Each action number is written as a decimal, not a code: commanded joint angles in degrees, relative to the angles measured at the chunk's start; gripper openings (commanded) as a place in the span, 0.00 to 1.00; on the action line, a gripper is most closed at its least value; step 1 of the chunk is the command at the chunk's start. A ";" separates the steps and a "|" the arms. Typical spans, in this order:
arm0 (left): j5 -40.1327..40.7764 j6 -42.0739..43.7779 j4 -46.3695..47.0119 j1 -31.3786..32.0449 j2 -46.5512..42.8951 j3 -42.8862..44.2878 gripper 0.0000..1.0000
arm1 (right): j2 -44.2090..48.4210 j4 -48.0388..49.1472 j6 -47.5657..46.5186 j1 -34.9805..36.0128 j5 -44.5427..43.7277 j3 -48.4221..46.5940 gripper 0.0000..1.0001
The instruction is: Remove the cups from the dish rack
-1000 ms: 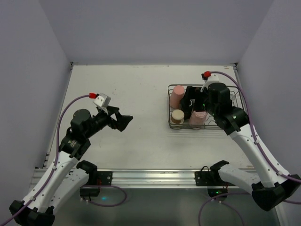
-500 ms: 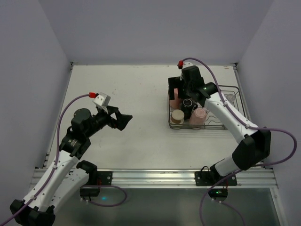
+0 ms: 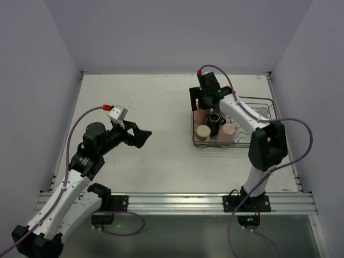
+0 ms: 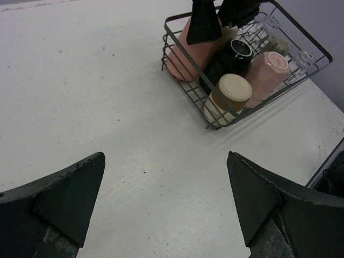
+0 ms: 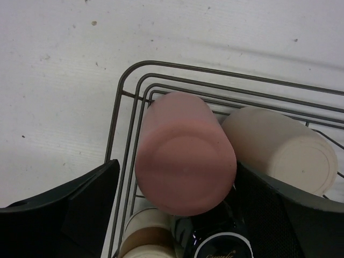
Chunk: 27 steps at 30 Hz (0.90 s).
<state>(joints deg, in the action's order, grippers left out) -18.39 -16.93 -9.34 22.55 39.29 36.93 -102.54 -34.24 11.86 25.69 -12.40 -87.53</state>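
The dark wire dish rack (image 3: 194, 128) stands at the right of the table. It holds an upside-down salmon cup (image 3: 202, 114), a black mug (image 3: 214, 121), a beige cup (image 3: 202, 133) and a pale pink cup (image 3: 227, 131). My right gripper (image 3: 203, 102) is open above the rack's far left corner. In the right wrist view its fingers (image 5: 80, 201) stand on either side of the salmon cup (image 5: 185, 158), not closed on it; a cream cup (image 5: 279, 148) lies beside it. My left gripper (image 3: 141, 135) is open and empty over the table's left middle, far from the rack (image 4: 177, 21).
Clear glasses (image 4: 269, 24) sit at the rack's far side in the left wrist view. The rack's wire wall (image 5: 124, 129) runs close by my right gripper's left finger. Grey walls enclose the table on three sides.
My right arm has swung from over the middle of the rack to its far left corner, above the salmon cup. The left arm has barely moved.
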 commanded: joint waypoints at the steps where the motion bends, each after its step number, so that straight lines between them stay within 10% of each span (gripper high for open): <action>1: -0.06 0.32 -0.32 -0.57 0.26 2.45 1.00 | -1.52 2.77 -0.70 -0.82 -0.78 -3.18 0.87; 11: 0.20 -2.85 1.52 -1.28 2.63 2.45 1.00 | 3.39 10.84 -0.52 -1.35 -3.50 0.76 0.43; 21: -10.85 -14.51 8.80 -1.28 5.71 3.68 1.00 | 22.90 14.99 1.49 -1.00 0.97 7.36 0.36; 27: -20.17 -29.54 30.75 -1.19 8.34 -3.94 0.94 | 39.41 27.27 12.80 0.32 16.50 22.46 0.31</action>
<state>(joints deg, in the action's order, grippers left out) -30.09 -35.27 6.24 21.76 46.48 36.75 -67.31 -15.75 16.97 24.93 -6.13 -70.72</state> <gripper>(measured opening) 0.961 0.685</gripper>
